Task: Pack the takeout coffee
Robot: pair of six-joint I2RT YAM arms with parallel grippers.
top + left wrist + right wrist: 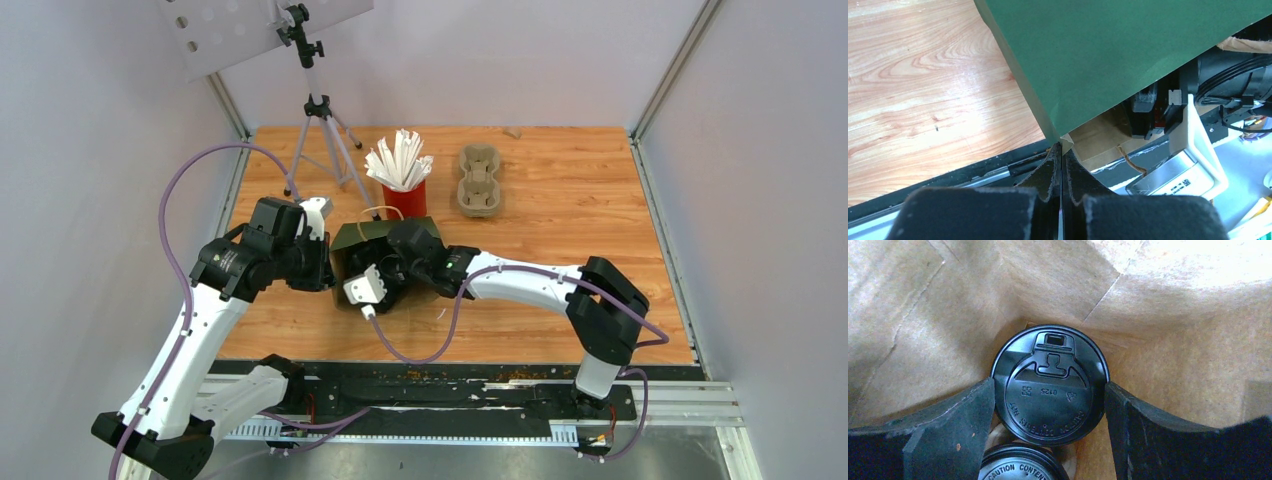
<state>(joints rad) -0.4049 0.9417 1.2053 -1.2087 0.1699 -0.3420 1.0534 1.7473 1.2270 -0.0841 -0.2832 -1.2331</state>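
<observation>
A dark green paper bag (378, 238) with a brown inside stands open at the table's middle. My left gripper (1061, 147) is shut on the bag's edge (1064, 139), at the bag's left side (325, 268) in the top view. My right gripper (1049, 390) is down inside the bag. Its fingers (965, 415) press both sides of the black lid of one coffee cup (1049, 377). The second cup's lid (1020, 466) shows just below it, at the frame's bottom edge. The cups' white bodies are hidden. In the top view the right fingers are hidden by the bag.
A red cup of white straws (404, 196) stands just behind the bag. A beige pulp cup tray (480, 180) lies at the back right. A tripod (322, 135) stands at the back left. The black base rail (440, 385) runs along the near edge.
</observation>
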